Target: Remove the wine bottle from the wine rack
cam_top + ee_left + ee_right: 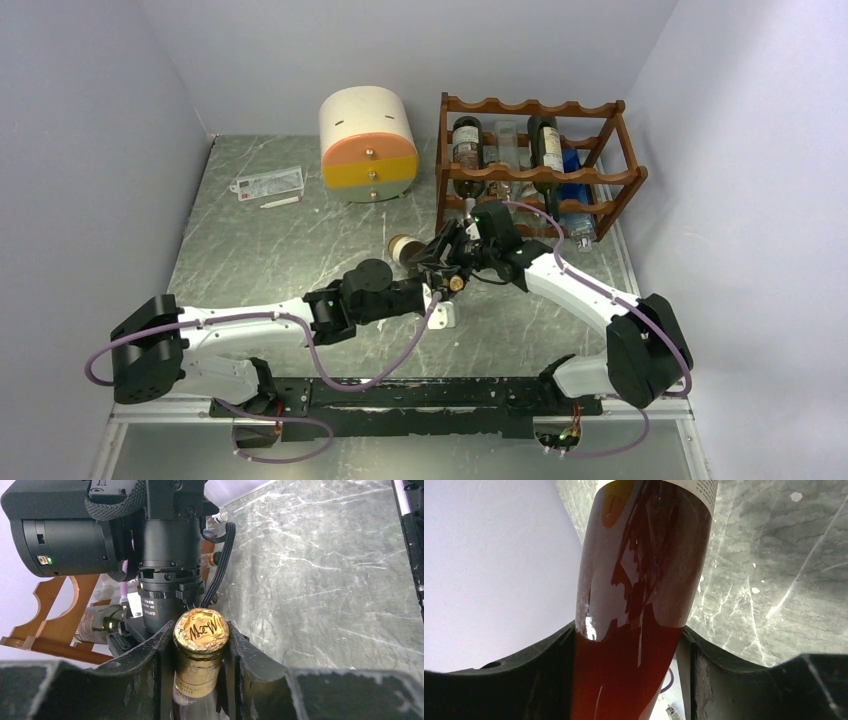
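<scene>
With the wine bottle (404, 249) apparently out of the wine rack (540, 105) and held over the table's (250, 250) middle, the left gripper (201, 647) pinching its foil-capped neck and the right gripper (629, 650) clamped round its body, the next move is probably the right gripper's release while the left keeps hold.

Drawer unit (368, 143) at table (260, 262) back; clear case (268, 183), white stick (280, 202) left.
</scene>
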Tool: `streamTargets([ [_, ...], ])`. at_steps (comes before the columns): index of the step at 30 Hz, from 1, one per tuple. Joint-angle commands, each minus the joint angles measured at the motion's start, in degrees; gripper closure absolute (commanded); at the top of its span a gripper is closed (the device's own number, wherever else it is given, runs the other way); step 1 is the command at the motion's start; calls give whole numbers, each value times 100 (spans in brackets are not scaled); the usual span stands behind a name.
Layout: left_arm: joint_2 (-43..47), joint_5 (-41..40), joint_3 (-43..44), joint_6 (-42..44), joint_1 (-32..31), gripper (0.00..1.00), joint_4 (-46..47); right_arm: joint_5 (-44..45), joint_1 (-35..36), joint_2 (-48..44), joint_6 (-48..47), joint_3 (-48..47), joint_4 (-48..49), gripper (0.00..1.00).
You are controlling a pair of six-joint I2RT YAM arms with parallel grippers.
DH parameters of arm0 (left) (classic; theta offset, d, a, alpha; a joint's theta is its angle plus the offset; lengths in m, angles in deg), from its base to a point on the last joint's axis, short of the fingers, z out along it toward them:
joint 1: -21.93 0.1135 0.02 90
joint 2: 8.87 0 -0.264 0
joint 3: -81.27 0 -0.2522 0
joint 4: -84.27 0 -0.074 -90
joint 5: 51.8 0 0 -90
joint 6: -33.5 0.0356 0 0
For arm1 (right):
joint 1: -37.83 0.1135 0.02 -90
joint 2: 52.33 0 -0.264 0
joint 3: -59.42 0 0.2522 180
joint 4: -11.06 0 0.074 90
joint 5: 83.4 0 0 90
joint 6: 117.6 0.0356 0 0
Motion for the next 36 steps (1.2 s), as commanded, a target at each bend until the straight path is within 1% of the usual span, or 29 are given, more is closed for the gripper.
streamTargets([
  [1,307,-17,138,-333,-15,93,-1,-528,21,-497,-628,-346,1138,43],
  [2,390,-66,116,-388,-15,93,-36,-461,21,-496,-875,-459,858,37],
  [3,475,-133,80,-435,-15,93,-58,-314,20,-520,-1148,-572,571,21],
  [4,543,-213,44,-486,-15,93,-80,-46,21,-547,-1380,-674,276,10],
  [5,621,-282,-1,-539,-15,93,-80,145,16,-607,-1550,-745,69,2],
  [8,842,-378,-136,-733,9,93,-80,541,-103,-748,-2010,-974,-470,0],
  [10,961,-517,-202,-930,27,93,-71,576,-249,-773,-2212,-1171,-730,0],
  [13,1073,-995,-241,-1368,72,93,-27,663,-359,-797,-2615,-1608,-1151,0],
  [16,1224,-1454,-300,-1721,160,93,96,1021,-364,-847,-3097,-2035,-1721,0],
  [17,1258,-1625,-276,-1817,207,93,87,1161,-483,-868,-3248,-2171,-1906,0],
  [21,1325,-2337,68,-2229,477,93,-227,1697,-557,-944,-3659,-2574,-2484,0],
  [24,1393,-2591,287,-2571,845,93,-436,1932,-572,-1021,-3848,-2699,-2719,0],
  [28,1520,-2413,452,-2969,1612,93,-634,2238,-579,-1139,-3933,-2694,-2918,0],
  [31,1541,-2444,593,-3139,2092,93,-809,2380,-596,-1195,-4002,-2656,-3010,0],
  [34,1599,-2969,593,-3330,2419,93,-735,2484,-614,-1160,-4057,-2696,-3120,0],
  [36,1684,-2976,601,-3346,2676,93,-689,2504,-623,-1106,-4094,-2765,-3178,0],
])
